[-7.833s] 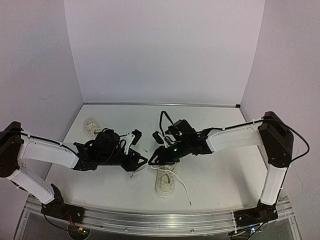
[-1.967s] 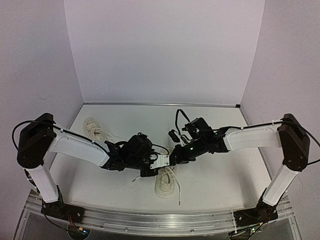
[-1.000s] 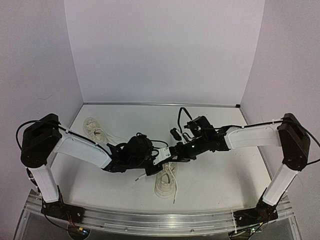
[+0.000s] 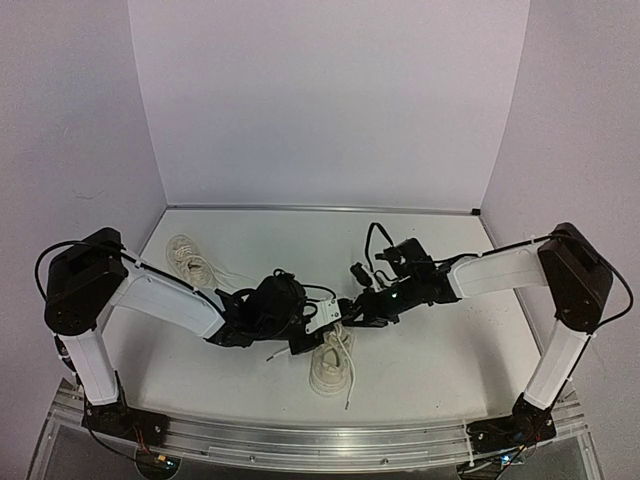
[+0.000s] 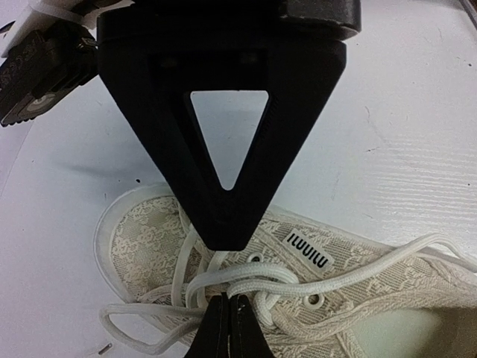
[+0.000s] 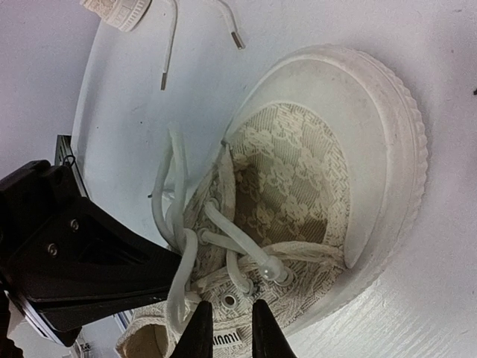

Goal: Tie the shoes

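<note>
The near shoe [image 4: 330,375] is cream lace fabric with white laces, toe pointing away from the arm bases. My left gripper [image 5: 223,317] is shut, its tips touching the crossed laces [image 5: 261,280] over the tongue; a white lace is pinched between the tips. From the other side, my right gripper [image 6: 232,328] hangs over the shoe's side flap [image 6: 223,339] by an eyelet [image 6: 229,300], jaws a narrow gap apart with nothing between them. In the top view both grippers, left [image 4: 312,342] and right [image 4: 346,318], meet above this shoe. The other shoe [image 4: 183,252] lies at the far left.
A loose lace end [image 4: 347,403] trails toward the near table edge. Two lace tips [image 6: 164,74] from the far shoe [image 6: 115,7] lie on the white table [image 4: 440,360]. Walls close in at the back and both sides.
My left arm has come in over the near shoe from further left. In the last second the grippers have barely moved; the trailing lace end has stayed in place.
</note>
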`<state>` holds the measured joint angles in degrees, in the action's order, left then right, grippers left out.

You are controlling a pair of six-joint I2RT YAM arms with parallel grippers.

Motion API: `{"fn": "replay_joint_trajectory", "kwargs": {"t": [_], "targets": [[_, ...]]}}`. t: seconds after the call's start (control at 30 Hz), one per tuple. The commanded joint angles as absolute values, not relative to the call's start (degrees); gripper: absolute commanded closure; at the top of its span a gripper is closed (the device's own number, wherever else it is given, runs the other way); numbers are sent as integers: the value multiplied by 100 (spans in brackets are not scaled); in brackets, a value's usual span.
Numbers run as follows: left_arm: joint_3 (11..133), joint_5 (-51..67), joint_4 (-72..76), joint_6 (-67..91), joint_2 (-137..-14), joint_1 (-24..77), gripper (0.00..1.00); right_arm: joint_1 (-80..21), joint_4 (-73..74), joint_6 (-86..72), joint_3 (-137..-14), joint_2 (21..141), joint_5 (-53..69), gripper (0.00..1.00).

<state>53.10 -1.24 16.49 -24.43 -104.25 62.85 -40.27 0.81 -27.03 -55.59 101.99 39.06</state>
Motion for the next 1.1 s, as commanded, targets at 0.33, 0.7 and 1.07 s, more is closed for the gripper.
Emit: {"fn": "replay_joint_trajectory", "kwargs": {"t": [0.33, 0.7, 1.07], "targets": [[5471, -203, 1523, -2577, -10526, 6319, 100, -4073, -335, -2669, -5774, 10490, 4379, 85], [5464, -201, 1530, -2620, -10527, 6319, 100, -4124, -553, -2811, -5726, 10444, 4641, 84], [5429, -191, 1620, -2613, -10502, 6327, 100, -4211, -580, -2821, -5794, 10607, 4675, 82]]}}
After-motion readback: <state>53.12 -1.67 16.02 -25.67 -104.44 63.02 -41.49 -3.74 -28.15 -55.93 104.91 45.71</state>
